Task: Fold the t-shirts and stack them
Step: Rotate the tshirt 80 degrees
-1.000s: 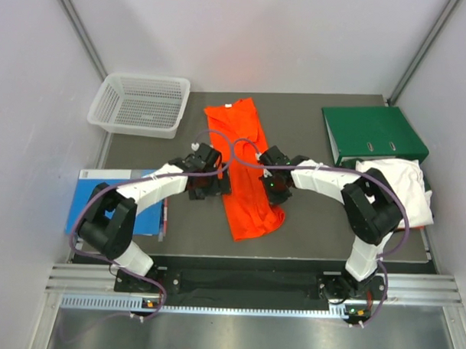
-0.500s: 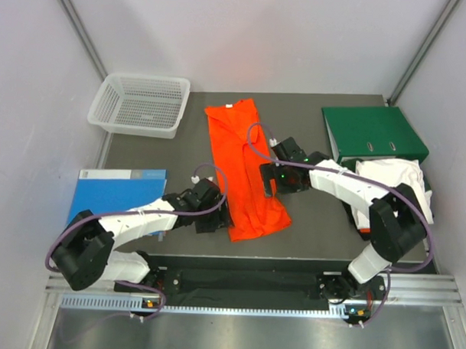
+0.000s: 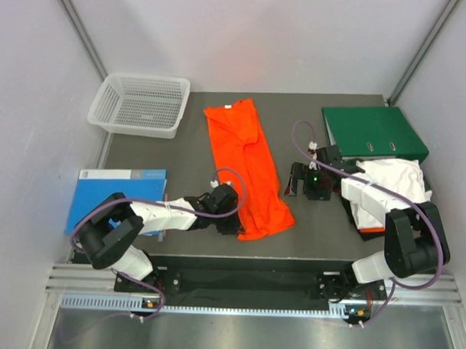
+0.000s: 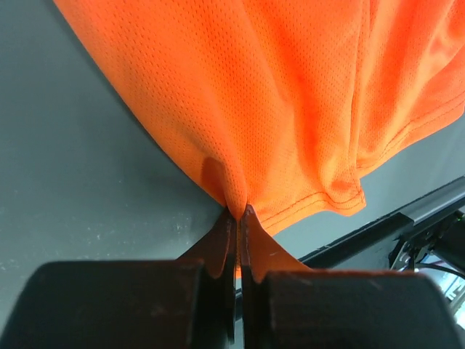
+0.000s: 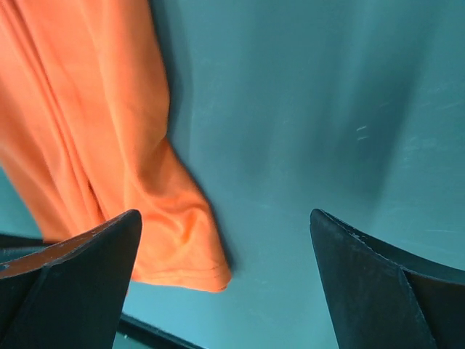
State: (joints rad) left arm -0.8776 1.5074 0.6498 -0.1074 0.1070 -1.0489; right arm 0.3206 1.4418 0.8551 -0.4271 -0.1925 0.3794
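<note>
L fingers (image 4: pixel 220 247) clamped on orange t-shirt (image 4: pixel 276 102) hem; R fingers (image 5: pixel 73 269) spread wide over table (image 5: pixel 305 109), nothing held.

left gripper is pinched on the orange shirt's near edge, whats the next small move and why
Probably use the left gripper to draw the pinched edge slightly out to the left, straightening the shirt, then let go. Its jaws are shut on the orange t-shirt at its near end, the shirt lies as a long narrow strip, and the right gripper is open over bare table, clear of the cloth.
</note>
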